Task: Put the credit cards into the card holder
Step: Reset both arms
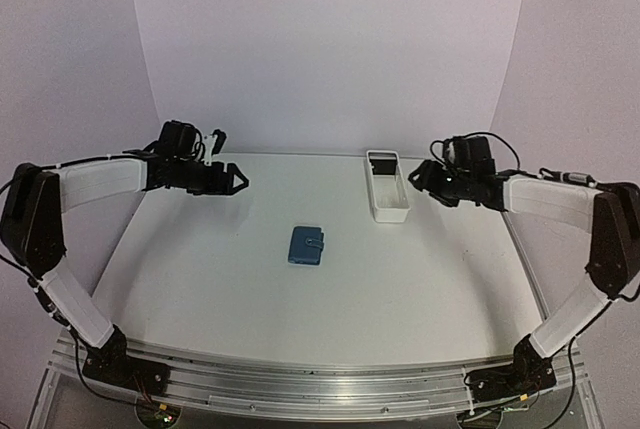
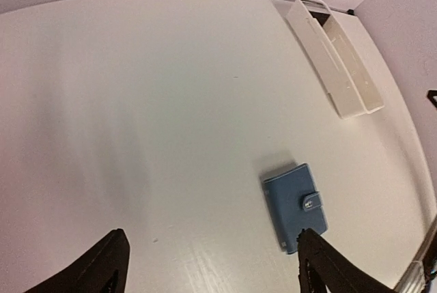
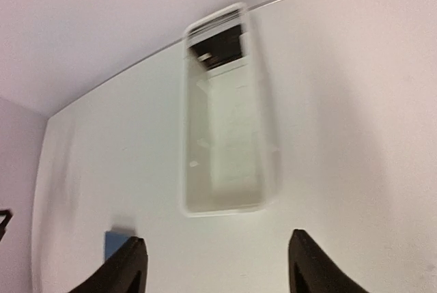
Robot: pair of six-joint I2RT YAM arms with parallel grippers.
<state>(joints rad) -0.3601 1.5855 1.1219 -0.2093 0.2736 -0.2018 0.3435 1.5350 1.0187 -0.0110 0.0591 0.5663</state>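
Your small blue folding card holder (image 1: 307, 246) lies flat and closed near the middle of the white table (image 1: 200, 269), its short strap snapped across the cover. Nothing touches it.

Beyond the card holder and to its right, a long white rectangular plastic tray (image 1: 390, 214) sits close to the table's far edge, with one short end towards you. There is something dark at its far end. In the right wrist view you also see pale flat shapes on its floor, but they are too blurred to say whether they are the credit cards.

Your left gripper (image 2: 212, 252) hangs above the table beyond the card holder and to its left, well apart from it. Its two dark fingers (image 2: 102, 266) are spread wide with only bare tabletop between them.

Your right gripper (image 3: 215, 252) hangs further right of the card holder than the tray does, just beside the tray's far end. Its fingers (image 3: 311, 266) are also spread, and it grasps nothing.
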